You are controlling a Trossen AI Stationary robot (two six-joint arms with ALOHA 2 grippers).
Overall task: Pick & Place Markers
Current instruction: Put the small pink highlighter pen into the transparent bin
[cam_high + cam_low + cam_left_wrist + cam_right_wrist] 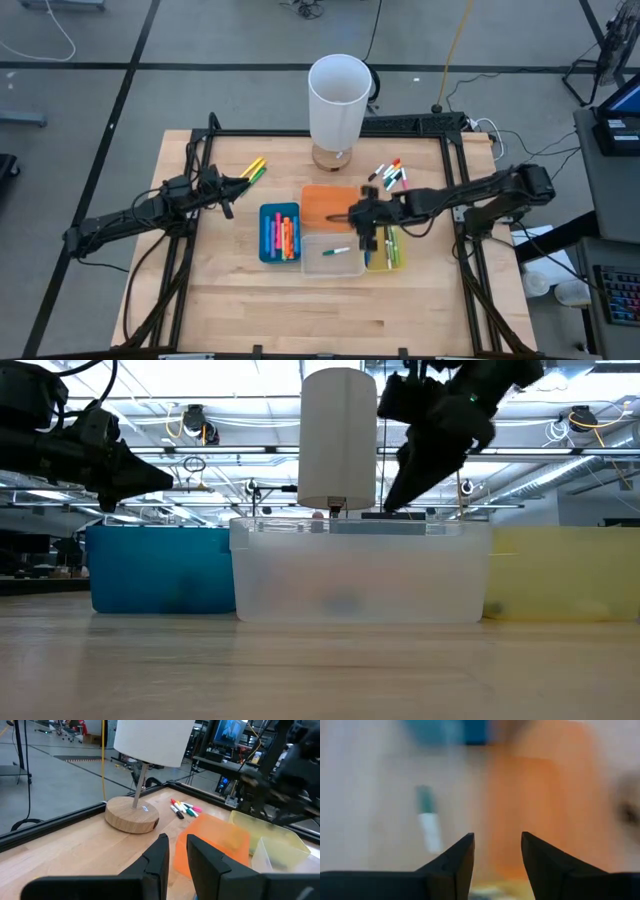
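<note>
The right gripper (362,238) hangs over the clear bin (312,264) with its jaws released and empty, and a white marker with a green cap (340,250) lies inside that bin; the sensible move is to rise straight up clear of the bin walls before swinging toward the loose markers (388,175) lying to the right of the lamp's base. The lamp's base crowds that pile, while the worktop in front of the clear bin is open. The left gripper (237,185) waits near the yellow and green markers (252,169), well left of the clear bin, jaws narrowly apart, holding nothing visible.
</note>
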